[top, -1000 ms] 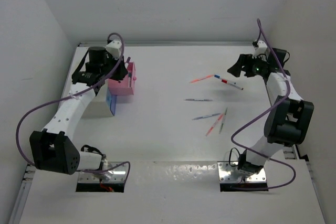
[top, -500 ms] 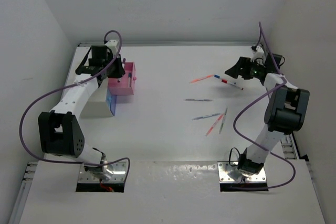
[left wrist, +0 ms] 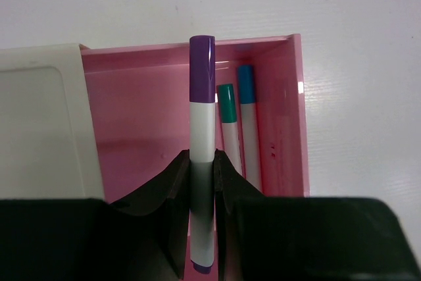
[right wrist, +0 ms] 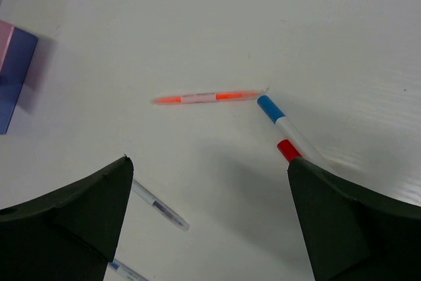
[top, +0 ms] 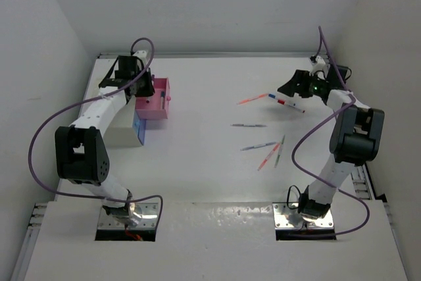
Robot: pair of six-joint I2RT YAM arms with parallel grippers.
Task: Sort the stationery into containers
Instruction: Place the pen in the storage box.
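Note:
My left gripper (left wrist: 202, 162) is shut on a white marker with a purple cap (left wrist: 202, 123) and holds it over the open pink box (left wrist: 131, 116). A green-capped marker (left wrist: 228, 120) and a blue-capped marker (left wrist: 247, 116) lie inside that box. In the top view the left gripper (top: 143, 89) is at the pink box (top: 158, 108), with the blue box (top: 139, 127) just in front. My right gripper (right wrist: 207, 162) is open and empty above an orange pen (right wrist: 207, 97), a blue-capped marker (right wrist: 279, 118) and a red cap (right wrist: 287, 149). It sits at the back right (top: 289, 88).
A white cabinet block (top: 120, 129) stands left of the blue box. Several loose pens lie mid-table: a grey one (top: 248, 125), a blue one (top: 258, 145), an orange-pink one (top: 268, 156) and a green one (top: 281, 149). A clear pen (right wrist: 161, 205) lies by my right gripper's left finger.
The left arm has swung its elbow back and to the right while its gripper stays over the pink box with the marker. The right gripper has shifted slightly down.

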